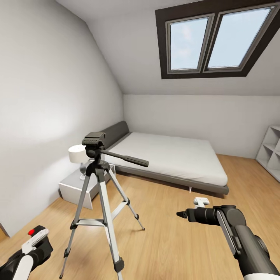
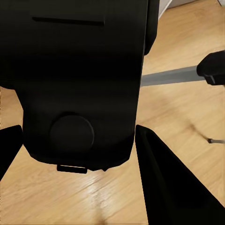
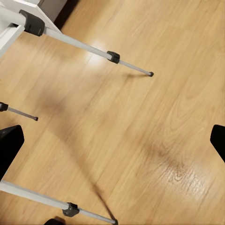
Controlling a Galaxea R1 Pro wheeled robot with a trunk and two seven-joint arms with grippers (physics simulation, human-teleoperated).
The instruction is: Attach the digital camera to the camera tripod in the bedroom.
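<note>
The camera tripod (image 1: 102, 194) stands on the wood floor at centre left, silver legs spread, its black head (image 1: 93, 139) empty on top and the pan handle (image 1: 126, 158) pointing right. At the lower left my left gripper (image 1: 33, 244) is shut on the digital camera (image 1: 46, 247), whose red button (image 1: 32, 232) faces up, below and left of the tripod head. In the left wrist view the camera's black body (image 2: 79, 70) sits between the fingers (image 2: 164, 178). My right gripper (image 1: 179, 214) hovers open to the right of the tripod, its fingers (image 3: 9, 145) wide apart above the tripod legs (image 3: 79, 44).
A grey low bed (image 1: 171, 155) lies against the back wall under the skylight (image 1: 217, 37). A white and grey nightstand (image 1: 79, 186) with a white lamp (image 1: 77, 153) stands just behind the tripod. A white shelf (image 1: 272, 149) is at the right.
</note>
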